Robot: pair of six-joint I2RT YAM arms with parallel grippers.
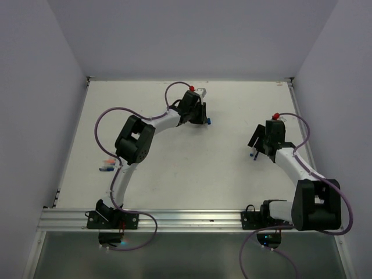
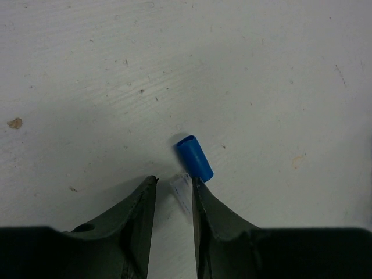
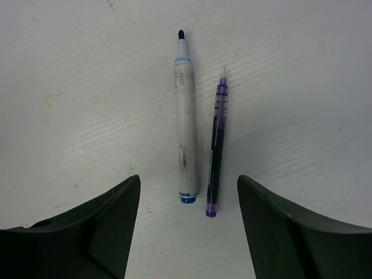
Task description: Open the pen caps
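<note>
A blue pen cap (image 2: 195, 158) lies on the white table, just past the right fingertip of my left gripper (image 2: 174, 181); it also shows in the top view (image 1: 207, 121). A small pale clear cap (image 2: 182, 192) lies between the left fingers, against the right one. The left jaws stand a narrow gap apart and grip nothing. My right gripper (image 3: 189, 186) is wide open low over two uncapped pens lying side by side: a white marker with a blue tip (image 3: 185, 142) and a thin purple pen (image 3: 217, 142).
Several small coloured pieces (image 1: 106, 165) lie by the left arm's elbow near the table's left edge. White walls close the table at the back and both sides. A metal rail (image 1: 186, 218) runs along the near edge.
</note>
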